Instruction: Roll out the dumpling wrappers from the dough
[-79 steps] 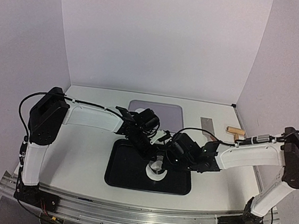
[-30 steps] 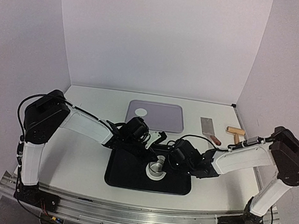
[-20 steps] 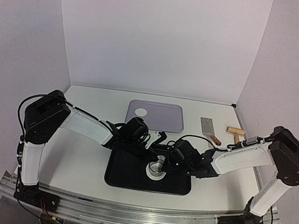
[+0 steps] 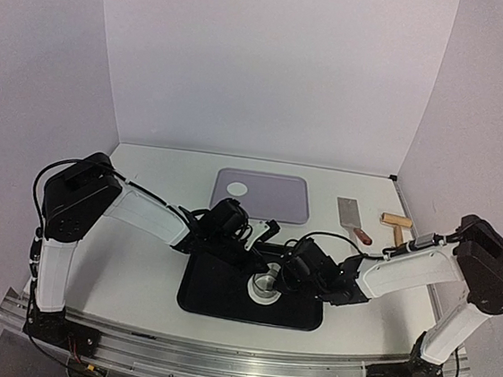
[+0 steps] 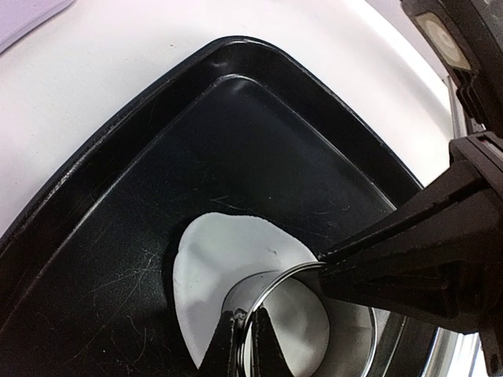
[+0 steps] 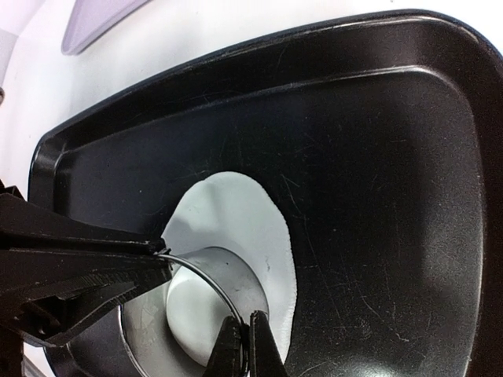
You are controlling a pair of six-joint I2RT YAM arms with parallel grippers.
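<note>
My left end effector (image 5: 244,345) and right end effector (image 6: 240,345) are each pinched narrow on the thin wall of the ring cutter (image 4: 265,284). It stands upright, its open axis pointing straight up, on the white dough (image 6: 228,208) in the black tray (image 4: 213,300). One dumpling wrapper (image 4: 236,188) lies flat on the lilac tray (image 4: 277,200) farther back on the table (image 4: 135,266); it is round, with no long axis.

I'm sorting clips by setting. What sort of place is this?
Probably a lab bench staged for dough prep: plain white walls, a black tray holding white dough under a ring cutter, a scraper nearby.
</note>
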